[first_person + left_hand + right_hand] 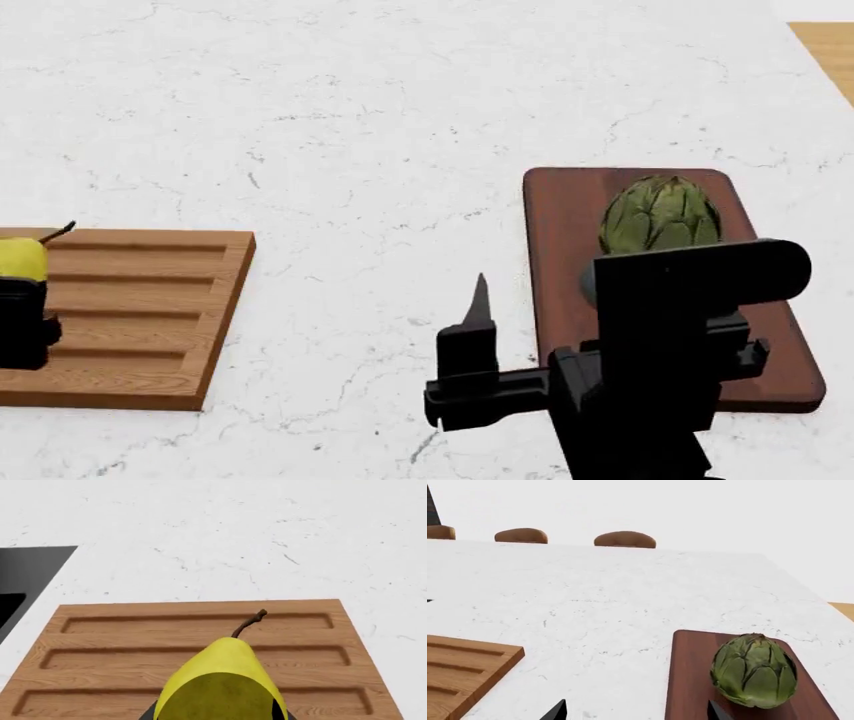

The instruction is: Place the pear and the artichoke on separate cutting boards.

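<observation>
The yellow-green pear [220, 680] with its brown stem sits between the dark fingers [149, 713] of my left gripper [213, 716], which is shut on it over the light-tan grooved cutting board [120, 630]. In the head view the pear [20, 258] and left gripper [16, 295] are at the left edge, at that board's [147, 310] left part. I cannot tell whether the pear touches the board. The artichoke [661, 215] rests on the dark reddish-brown cutting board [561, 240]. My right gripper [637, 712] is open and empty, pulled back from the artichoke [754, 670].
Both boards lie on a white marbled counter [374, 130]. A dark recessed panel [33, 570] borders the counter beside the tan board. Brown chair backs [624, 539] line the counter's far edge. Wooden floor [830, 50] shows past the counter's right edge.
</observation>
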Tool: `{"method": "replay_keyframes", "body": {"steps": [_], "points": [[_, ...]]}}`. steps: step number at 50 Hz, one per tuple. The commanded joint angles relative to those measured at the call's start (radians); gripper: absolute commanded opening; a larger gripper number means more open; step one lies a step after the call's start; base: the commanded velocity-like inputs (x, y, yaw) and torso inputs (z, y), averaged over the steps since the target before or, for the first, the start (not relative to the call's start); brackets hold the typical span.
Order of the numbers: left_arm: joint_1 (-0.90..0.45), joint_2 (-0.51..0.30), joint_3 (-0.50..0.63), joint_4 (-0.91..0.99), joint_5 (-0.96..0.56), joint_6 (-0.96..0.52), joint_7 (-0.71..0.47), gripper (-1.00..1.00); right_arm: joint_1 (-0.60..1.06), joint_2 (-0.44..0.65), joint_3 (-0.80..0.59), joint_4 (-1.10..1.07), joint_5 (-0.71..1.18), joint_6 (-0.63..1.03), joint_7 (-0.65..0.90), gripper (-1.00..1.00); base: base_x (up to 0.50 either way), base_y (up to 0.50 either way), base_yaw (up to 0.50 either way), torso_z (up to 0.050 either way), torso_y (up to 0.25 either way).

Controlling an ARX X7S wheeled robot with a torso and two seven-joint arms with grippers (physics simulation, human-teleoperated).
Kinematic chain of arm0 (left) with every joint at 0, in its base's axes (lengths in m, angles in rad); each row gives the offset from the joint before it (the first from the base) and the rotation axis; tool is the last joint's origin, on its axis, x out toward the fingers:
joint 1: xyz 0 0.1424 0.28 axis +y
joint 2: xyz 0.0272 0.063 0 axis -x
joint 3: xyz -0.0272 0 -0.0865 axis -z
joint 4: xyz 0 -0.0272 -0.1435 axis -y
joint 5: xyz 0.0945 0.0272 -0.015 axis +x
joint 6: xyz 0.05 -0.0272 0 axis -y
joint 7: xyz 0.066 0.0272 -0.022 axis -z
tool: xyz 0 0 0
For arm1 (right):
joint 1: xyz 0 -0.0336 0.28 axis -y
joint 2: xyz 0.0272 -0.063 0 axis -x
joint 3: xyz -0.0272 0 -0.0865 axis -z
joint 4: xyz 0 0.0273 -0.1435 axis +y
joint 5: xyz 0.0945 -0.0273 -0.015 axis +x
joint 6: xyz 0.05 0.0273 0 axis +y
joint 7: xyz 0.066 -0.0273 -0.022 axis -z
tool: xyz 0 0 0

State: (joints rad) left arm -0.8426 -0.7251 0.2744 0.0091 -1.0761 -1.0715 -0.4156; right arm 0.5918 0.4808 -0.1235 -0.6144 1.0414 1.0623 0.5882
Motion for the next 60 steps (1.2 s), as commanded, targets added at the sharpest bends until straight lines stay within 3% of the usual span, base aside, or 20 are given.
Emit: {"method": "replay_keyframes", "body": {"steps": [1,10,11,31,41,49,53,57,60], "points": [[0.012,0.011,0.024,-0.055,0.034,0.030,0.002,-1.00,-0.022,-0.002,-0.004,-0.003,-0.002,-0.016,-0.004,1.00,0.00,0.00,0.00,0.000,0.000],[-0.010,0.012,0.037,-0.072,0.040,0.029,0.022,-1.00,-0.023,-0.015,-0.009,0.004,-0.003,-0.030,-0.003,1.00,0.00,0.00,0.00,0.000,0.000],[-0.012,0.011,0.037,-0.070,0.040,0.027,0.022,1.00,-0.027,-0.018,-0.012,0.006,-0.007,-0.035,-0.006,1.00,0.00,0.00,0.00,0.000,0.000],[-0.068,-0.025,0.016,0.043,0.001,-0.031,-0.040,1.00,-0.041,-0.029,-0.034,0.016,-0.020,-0.057,-0.009,1.00,0.00,0.00,0.00,0.000,0.000],[-0.116,-0.054,-0.068,0.203,-0.152,-0.132,-0.149,1.00,-0.049,-0.025,-0.026,0.008,-0.008,-0.060,-0.001,1.00,0.00,0.00,0.00,0.000,0.000],[-0.197,-0.102,-0.183,0.363,-0.366,-0.222,-0.331,1.00,-0.055,-0.021,0.019,-0.006,0.023,-0.074,0.015,1.00,0.00,0.00,0.00,0.000,0.000],[-0.191,-0.157,-0.257,0.502,-0.593,-0.223,-0.526,1.00,-0.082,-0.002,0.083,-0.048,0.071,-0.090,0.034,1.00,0.00,0.00,0.00,0.000,0.000],[-0.093,-0.233,-0.340,0.649,-0.817,-0.133,-0.702,1.00,-0.144,0.034,0.127,-0.093,0.067,-0.119,0.027,1.00,0.00,0.00,0.00,0.000,0.000],[0.037,-0.273,-0.449,0.744,-0.909,-0.077,-0.749,1.00,-0.239,0.066,0.155,-0.131,0.030,-0.161,-0.005,1.00,0.00,0.00,0.00,0.000,0.000]]}}
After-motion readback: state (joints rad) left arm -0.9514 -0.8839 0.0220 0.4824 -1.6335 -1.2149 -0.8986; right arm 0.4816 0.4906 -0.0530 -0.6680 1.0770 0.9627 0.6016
